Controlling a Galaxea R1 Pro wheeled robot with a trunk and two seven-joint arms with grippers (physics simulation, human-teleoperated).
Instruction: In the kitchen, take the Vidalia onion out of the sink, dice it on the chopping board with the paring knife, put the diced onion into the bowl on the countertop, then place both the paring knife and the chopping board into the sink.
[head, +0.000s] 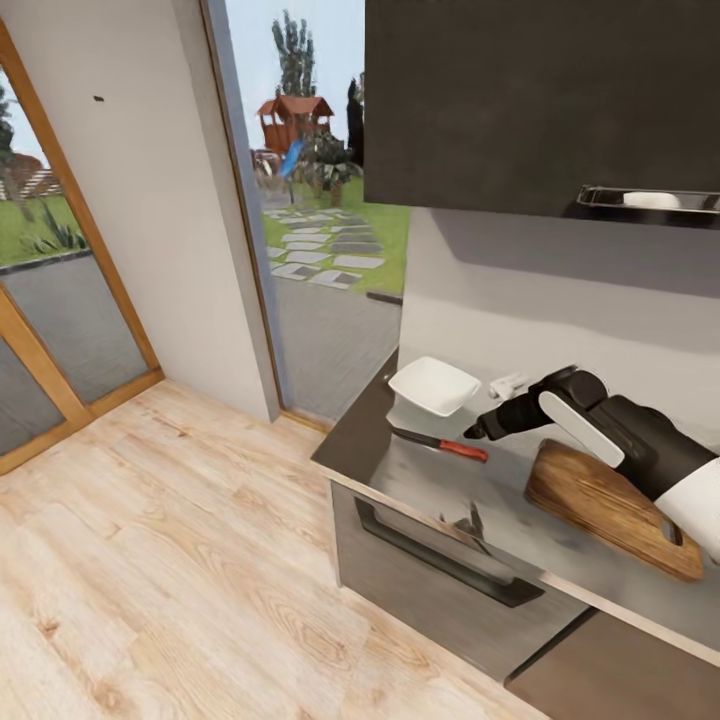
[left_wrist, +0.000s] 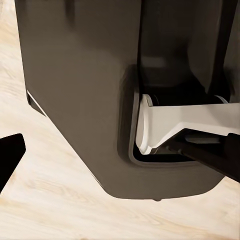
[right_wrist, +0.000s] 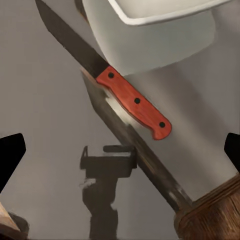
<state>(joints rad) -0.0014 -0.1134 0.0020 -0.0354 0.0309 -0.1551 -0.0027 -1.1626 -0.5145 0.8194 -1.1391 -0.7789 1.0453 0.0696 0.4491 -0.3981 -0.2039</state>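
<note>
My right gripper (head: 472, 433) hangs wide open and empty above the paring knife (head: 440, 443), which lies flat on the glossy grey desk (head: 420, 475) near its end edge, beside the white bowl (head: 434, 386). The chopping board (head: 610, 507) rests further along. Wooden floor (head: 180, 580) below.

countertop (head: 440, 480) | on it: bowl (head: 434, 386), paring knife (head: 440, 441), chopping board (head: 610, 505)

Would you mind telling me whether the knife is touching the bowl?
Apart: in the head view, bare countertop separates the knife from the bowl.
</note>
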